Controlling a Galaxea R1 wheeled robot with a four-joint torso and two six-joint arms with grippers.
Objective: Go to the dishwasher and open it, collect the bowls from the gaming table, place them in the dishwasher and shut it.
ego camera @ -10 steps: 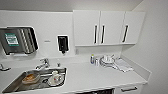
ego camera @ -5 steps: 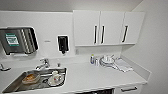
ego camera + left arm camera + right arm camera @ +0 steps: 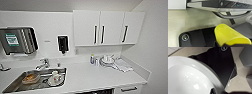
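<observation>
- Head view: a white counter (image 3: 100,75) with a sink (image 3: 35,80) at 8 o'clock that holds dishes, wall cabinets (image 3: 107,27) at 1 o'clock, and a plate stack (image 3: 108,60) with a cloth (image 3: 123,65) at 3 o'clock. The dark gap at 6 o'clock under the counter edge looks like the dishwasher (image 3: 100,91), apparently open.
- Left wrist view: a yellow bowl (image 3: 229,35) looms large close to the camera, probably carried by the left gripper, though I cannot tell how its fingers stand.
- Right wrist view: a white bowl (image 3: 189,78) sits equally close; the right gripper's grasp cannot be told either.
- To load well, keep both bowls level, lower slowly, and clear the counter edge before reaching for the rack.
</observation>
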